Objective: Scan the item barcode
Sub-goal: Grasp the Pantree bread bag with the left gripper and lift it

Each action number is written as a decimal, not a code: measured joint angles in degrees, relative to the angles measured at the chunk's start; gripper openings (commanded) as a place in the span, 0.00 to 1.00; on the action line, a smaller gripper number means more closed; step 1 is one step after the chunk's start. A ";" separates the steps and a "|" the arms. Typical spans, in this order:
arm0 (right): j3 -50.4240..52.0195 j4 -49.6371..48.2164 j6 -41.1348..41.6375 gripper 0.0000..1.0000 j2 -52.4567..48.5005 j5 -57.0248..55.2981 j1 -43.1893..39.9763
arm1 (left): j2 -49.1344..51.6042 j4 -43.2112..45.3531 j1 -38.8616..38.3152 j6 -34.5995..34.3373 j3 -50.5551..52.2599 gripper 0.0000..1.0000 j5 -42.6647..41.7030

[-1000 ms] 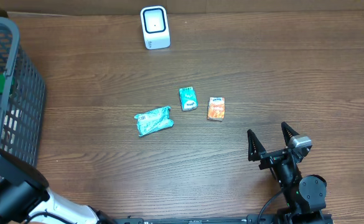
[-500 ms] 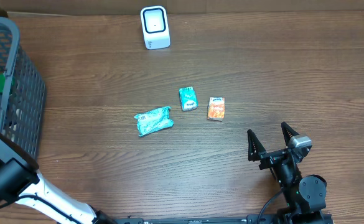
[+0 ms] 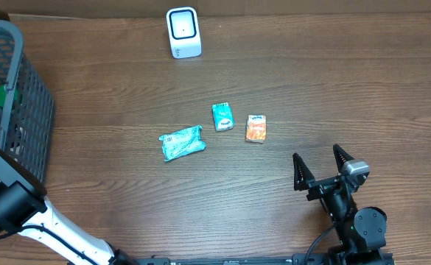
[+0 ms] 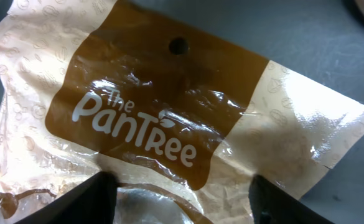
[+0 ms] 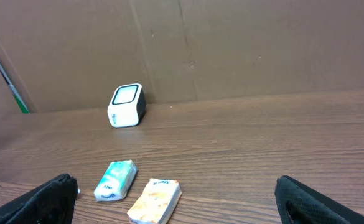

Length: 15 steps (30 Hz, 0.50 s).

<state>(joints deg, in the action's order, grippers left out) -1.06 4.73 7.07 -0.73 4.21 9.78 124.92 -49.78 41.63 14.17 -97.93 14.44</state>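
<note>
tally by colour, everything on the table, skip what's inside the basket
Teal: 2, crumpled packet and small box
Orange: 1, carton
White: 1, scanner
Grey: 1, basket
Total: 5

Right arm [image 3: 359, 224]: black throughout, with a round joint housing low down and a black cable looping off beside it. Right gripper [image 3: 317, 152]: two black tapered fingers with pointed tips; a small grey block sits at the root of one. In the right wrist view its fingertips [image 5: 51, 196] look matte and finely textured. Left arm [image 3: 9, 206]: boxy black housing joined to a smooth white link, thin black cable alongside. Left fingers [image 4: 91, 202]: dark, blurred, detail unreadable.
</note>
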 measured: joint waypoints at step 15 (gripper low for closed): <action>0.00 -0.02 0.00 1.00 0.00 0.02 0.00 | 1.27 -5.29 -0.04 -4.22 -3.15 0.61 0.81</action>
<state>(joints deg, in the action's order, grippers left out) -1.06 4.71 7.07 -0.73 4.23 9.78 126.19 -55.07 41.58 9.96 -101.08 15.25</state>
